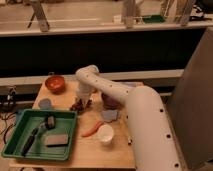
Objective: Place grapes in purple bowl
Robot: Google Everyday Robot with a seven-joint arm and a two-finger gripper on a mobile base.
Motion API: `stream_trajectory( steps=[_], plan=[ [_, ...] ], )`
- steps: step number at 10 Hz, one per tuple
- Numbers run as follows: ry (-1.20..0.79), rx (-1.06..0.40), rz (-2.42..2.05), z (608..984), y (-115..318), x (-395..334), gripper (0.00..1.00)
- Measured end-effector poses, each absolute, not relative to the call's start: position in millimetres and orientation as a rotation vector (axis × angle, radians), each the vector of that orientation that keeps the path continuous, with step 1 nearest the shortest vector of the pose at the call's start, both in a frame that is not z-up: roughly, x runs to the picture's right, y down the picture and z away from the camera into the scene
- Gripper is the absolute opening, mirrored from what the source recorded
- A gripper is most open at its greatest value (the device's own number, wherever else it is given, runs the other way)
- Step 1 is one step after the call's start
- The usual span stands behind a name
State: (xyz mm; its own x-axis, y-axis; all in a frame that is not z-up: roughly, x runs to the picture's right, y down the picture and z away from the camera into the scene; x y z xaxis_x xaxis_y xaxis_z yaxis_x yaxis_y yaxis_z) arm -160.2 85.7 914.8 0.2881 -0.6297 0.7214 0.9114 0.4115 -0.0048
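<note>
The grapes (77, 105), a small dark reddish bunch, lie on the wooden table (120, 150) just above the green tray's far right corner. My gripper (83, 99) hangs from the white arm (107, 90) and sits right on top of the grapes, hiding part of them. The purple bowl (111, 103) stands to the right of the grapes, partly hidden behind my arm.
An orange-red bowl (55, 83) stands at the back left. A blue cup (45, 103) is left of the grapes. A green tray (20, 145) holds a brush and a sponge. An orange vegetable (92, 130), a white cup (105, 134) and a grey-blue object (109, 115) lie in front.
</note>
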Motion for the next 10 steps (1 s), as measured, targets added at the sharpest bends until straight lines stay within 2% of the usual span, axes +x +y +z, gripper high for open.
stream_trajectory(
  steps=[4,10],
  plan=[
    [-0.687,-0.432,-1.082,906,74,-154,0.08],
    [-0.651,-0.385,-1.066,878,28,-125,0.08]
  ],
)
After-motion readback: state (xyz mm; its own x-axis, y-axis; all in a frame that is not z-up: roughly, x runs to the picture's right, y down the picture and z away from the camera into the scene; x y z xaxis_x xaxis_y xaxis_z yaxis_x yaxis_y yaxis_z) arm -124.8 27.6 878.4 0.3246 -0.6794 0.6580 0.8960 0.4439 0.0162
